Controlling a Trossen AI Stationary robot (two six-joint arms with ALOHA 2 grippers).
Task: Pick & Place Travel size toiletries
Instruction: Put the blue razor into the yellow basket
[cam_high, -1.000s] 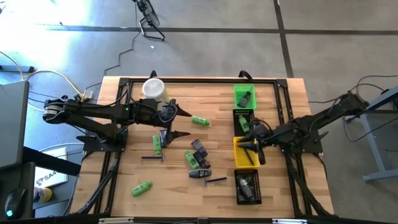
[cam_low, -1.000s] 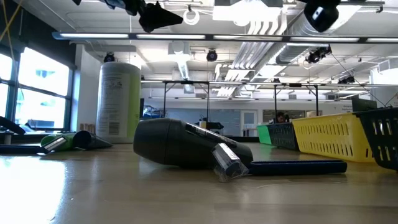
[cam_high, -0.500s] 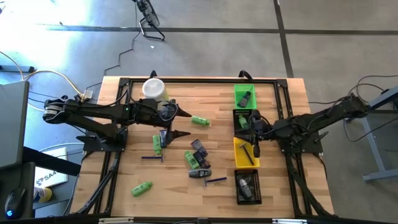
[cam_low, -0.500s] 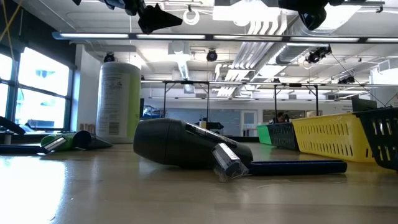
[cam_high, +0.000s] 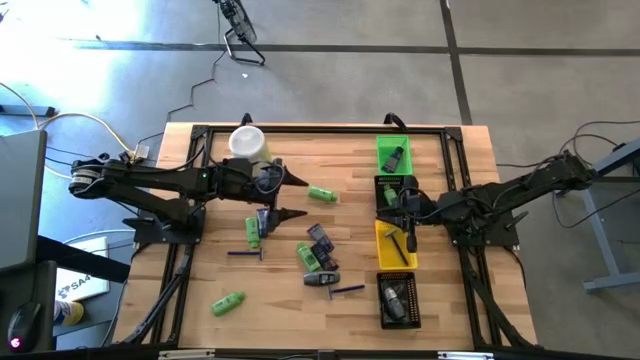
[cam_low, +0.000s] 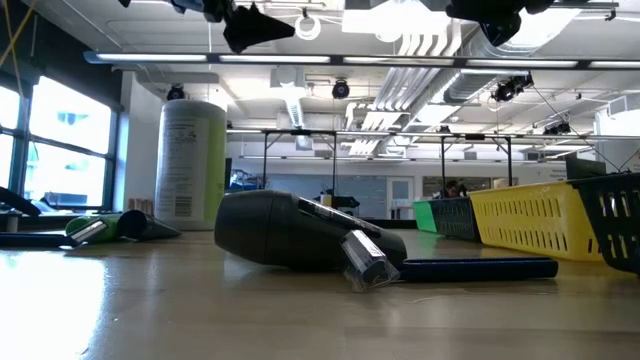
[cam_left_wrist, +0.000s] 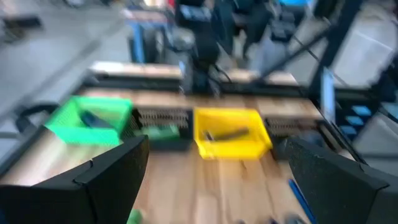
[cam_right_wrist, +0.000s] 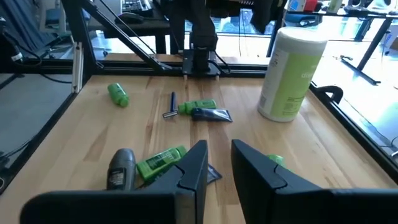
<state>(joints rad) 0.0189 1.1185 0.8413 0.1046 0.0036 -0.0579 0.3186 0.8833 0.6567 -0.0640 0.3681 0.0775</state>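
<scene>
Green mini bottles (cam_high: 321, 194), dark tubes (cam_high: 320, 242) and thin blue sticks (cam_high: 243, 254) lie flat, scattered just beyond the left gripper (cam_high: 297, 197). Another green bottle (cam_high: 228, 302) lies well apart from it.

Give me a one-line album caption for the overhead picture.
Two robot arms over a wooden table strewn with travel size toiletries, four small bins lining the right side.

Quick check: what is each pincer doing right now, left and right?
Left pincer: open, holding nothing, above the table's middle.
Right pincer: fingers nearly together, a narrow gap, nothing between them, by the bins.
</scene>
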